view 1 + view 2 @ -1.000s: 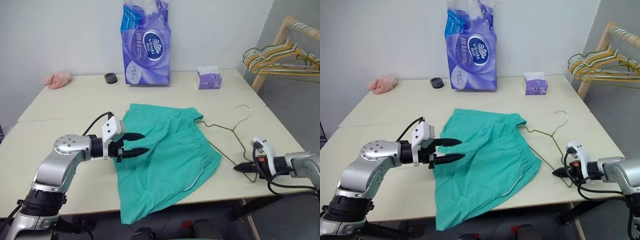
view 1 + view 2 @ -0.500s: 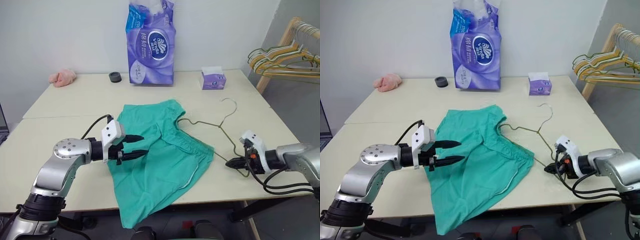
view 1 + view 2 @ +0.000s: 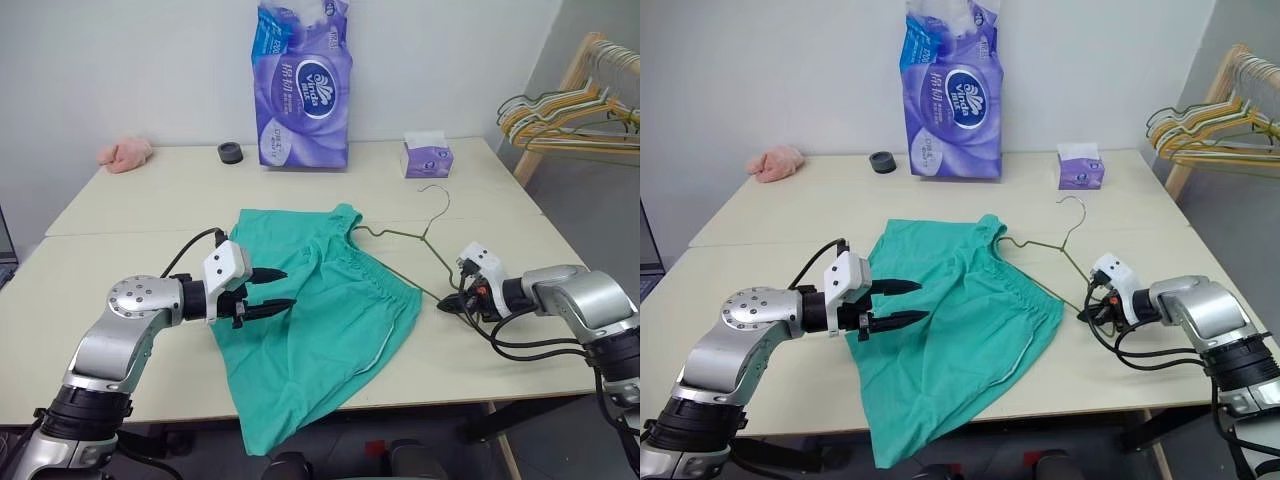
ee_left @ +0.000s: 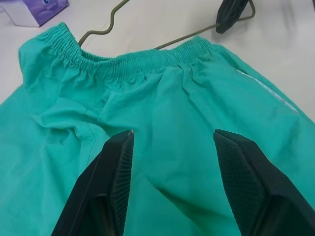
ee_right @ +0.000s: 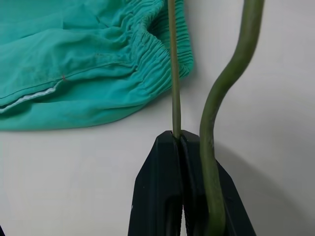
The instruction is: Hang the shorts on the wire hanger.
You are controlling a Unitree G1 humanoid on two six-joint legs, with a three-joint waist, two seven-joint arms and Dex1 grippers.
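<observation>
On bench [image 3: 150,205]: teal shorts [image 3: 310,320] rumpled, waistband gathered; right pincer [image 3: 447,304] clamps wire hanger [image 3: 400,238]; left pincer [image 3: 277,290] half open.

You are working in a test room set up for laundry trials, not a lived-in home. Two plain cream tables [image 3: 130,200] stand pushed together against a bare white wall [image 3: 120,70]. The props sit apart along the far edge: a purple pack of toilet paper [image 3: 303,85], a small tissue box [image 3: 427,158], a black roll of tape [image 3: 230,153], a pink cloth [image 3: 124,154]. A wooden rack [image 3: 575,65] at the right carries bunched hangers [image 3: 560,115].
</observation>
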